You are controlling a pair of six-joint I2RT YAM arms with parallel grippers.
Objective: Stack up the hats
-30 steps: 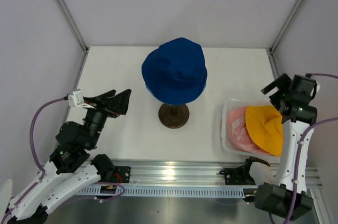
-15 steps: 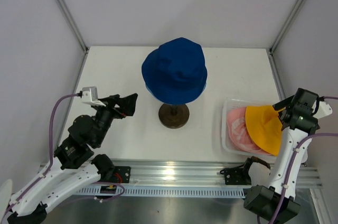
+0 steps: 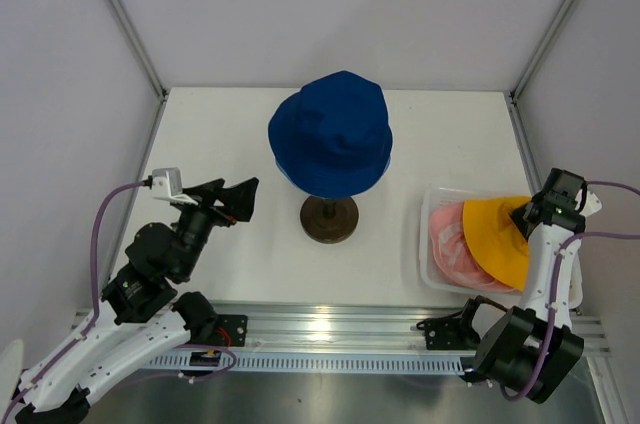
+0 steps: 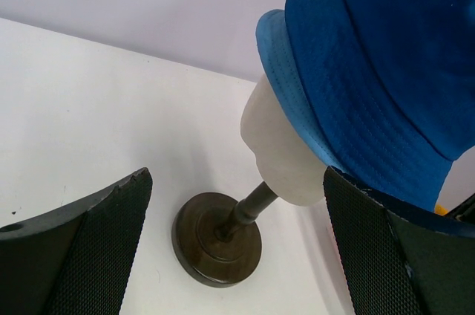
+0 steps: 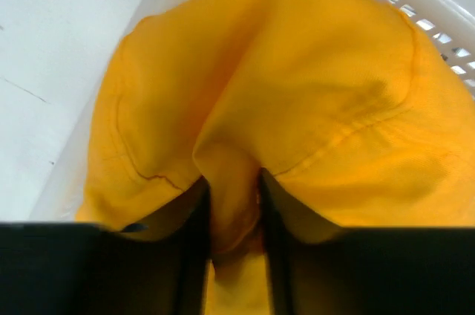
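A dark navy hat point(image 3: 330, 134) sits on the mannequin head, with a light blue hat's brim point(image 4: 276, 47) showing under it in the left wrist view. A yellow hat point(image 3: 497, 239) lies on top of a pink hat point(image 3: 448, 244) inside the white basket at the right. My right gripper point(image 3: 530, 212) is down at the yellow hat's right edge, shut on a pinched fold of the yellow fabric point(image 5: 232, 211). To the left of the stand, my left gripper point(image 3: 235, 199) hovers open, facing the mannequin, with nothing between its fingers point(image 4: 82, 248).
The cream mannequin head point(image 4: 278, 151) stands on a dark round base point(image 3: 330, 219) mid-table. The white mesh basket point(image 3: 428, 214) sits near the right front edge, close to the right wall. The arm rail runs along the near edge.
My right gripper has dropped from above the basket onto the yellow hat and closed on a fold of it. The left arm dipped slightly, then held still.
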